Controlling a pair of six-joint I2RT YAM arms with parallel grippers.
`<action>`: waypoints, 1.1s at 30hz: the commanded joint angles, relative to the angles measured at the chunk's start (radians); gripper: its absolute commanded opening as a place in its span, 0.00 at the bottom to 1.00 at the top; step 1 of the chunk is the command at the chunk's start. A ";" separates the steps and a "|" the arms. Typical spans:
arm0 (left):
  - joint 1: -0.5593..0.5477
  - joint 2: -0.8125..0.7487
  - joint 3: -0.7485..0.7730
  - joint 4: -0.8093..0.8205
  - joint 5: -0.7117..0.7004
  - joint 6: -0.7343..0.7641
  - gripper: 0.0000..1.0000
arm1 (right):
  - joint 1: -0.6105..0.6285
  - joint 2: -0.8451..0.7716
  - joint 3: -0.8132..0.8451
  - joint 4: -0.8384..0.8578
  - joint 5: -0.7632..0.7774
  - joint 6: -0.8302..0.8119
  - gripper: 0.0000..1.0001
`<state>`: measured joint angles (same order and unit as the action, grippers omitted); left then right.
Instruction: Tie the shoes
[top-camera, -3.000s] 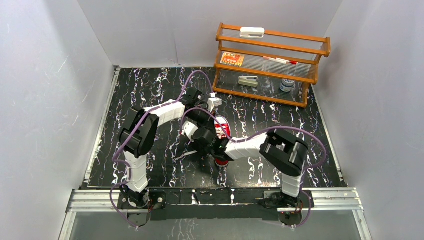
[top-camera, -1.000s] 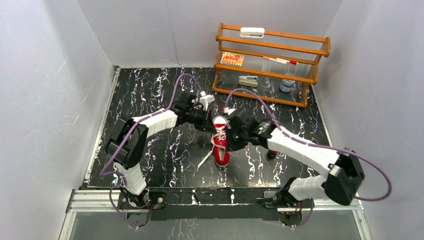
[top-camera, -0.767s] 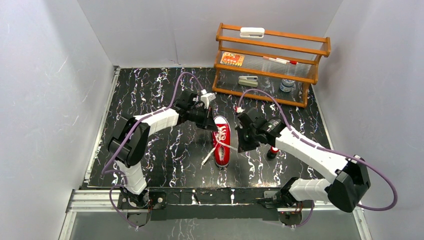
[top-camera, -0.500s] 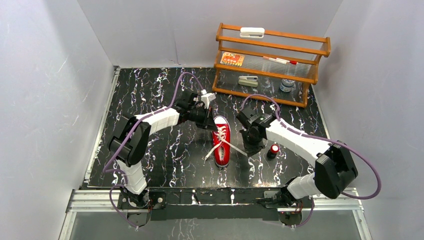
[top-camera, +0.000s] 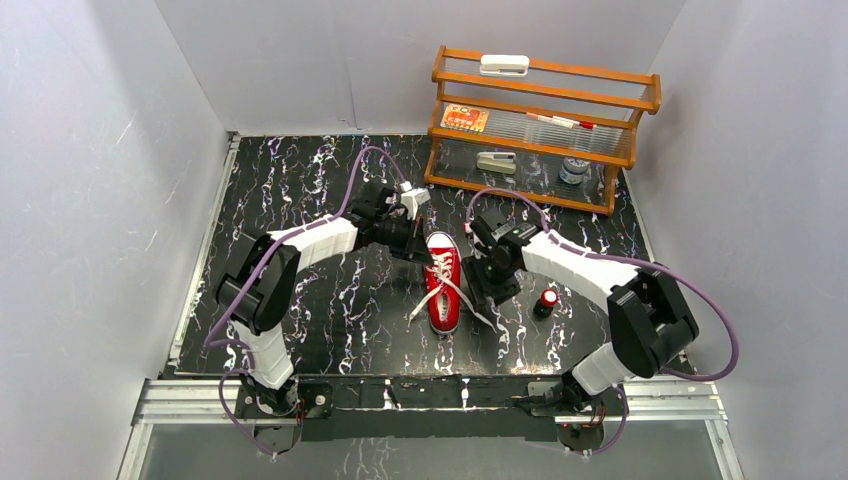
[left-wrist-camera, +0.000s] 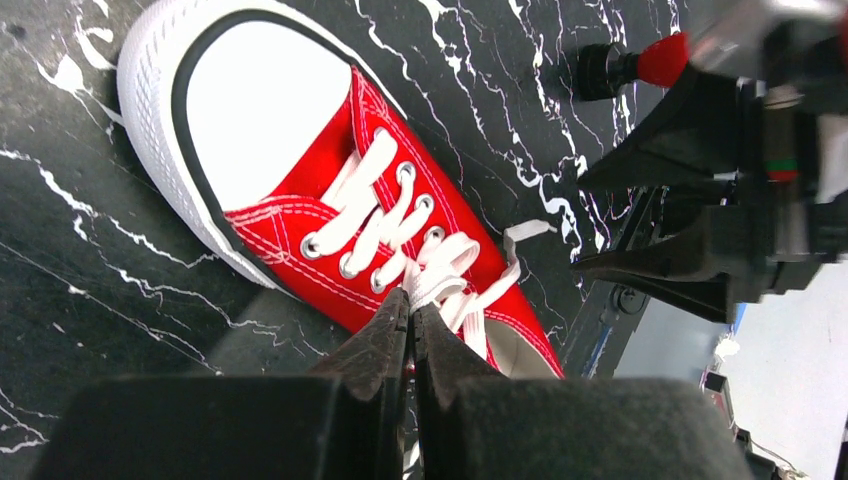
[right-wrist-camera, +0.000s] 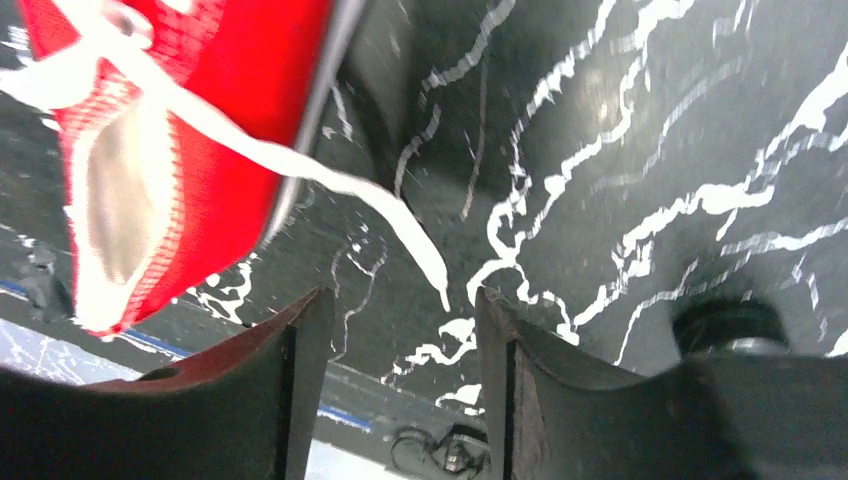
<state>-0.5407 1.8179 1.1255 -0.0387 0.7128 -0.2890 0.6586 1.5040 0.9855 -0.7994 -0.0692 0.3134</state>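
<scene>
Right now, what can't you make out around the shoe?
Left wrist: whether the shut left gripper pinches a lace; its jaws cover the contact.
Right wrist: sneaker blurred, toe cut off by the top edge.
Top external: laces too small to tell knotted or loose.

I have one small red canvas low-top sneaker (top-camera: 443, 305) standing upright on its white rubber sole near the middle of the black marbled table (top-camera: 300, 180). Its white toe cap points to the far side and its heel to the near edge. Its white laces (left-wrist-camera: 450, 265) run through the eyelets and bunch at the tongue, and I see both ends trailing loose onto the table, one each side.
</scene>
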 joint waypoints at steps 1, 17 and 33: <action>-0.002 -0.077 -0.027 -0.022 0.020 0.001 0.00 | -0.029 -0.063 0.034 0.208 -0.134 -0.165 0.64; -0.002 -0.111 -0.043 -0.018 0.006 -0.021 0.00 | -0.173 -0.199 -0.328 0.866 -0.553 -0.281 0.50; -0.002 -0.116 -0.041 -0.053 0.008 -0.018 0.00 | -0.208 -0.085 -0.411 1.054 -0.652 -0.206 0.40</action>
<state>-0.5407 1.7729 1.0851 -0.0616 0.7052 -0.3134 0.4538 1.4109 0.5838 0.1646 -0.6956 0.0937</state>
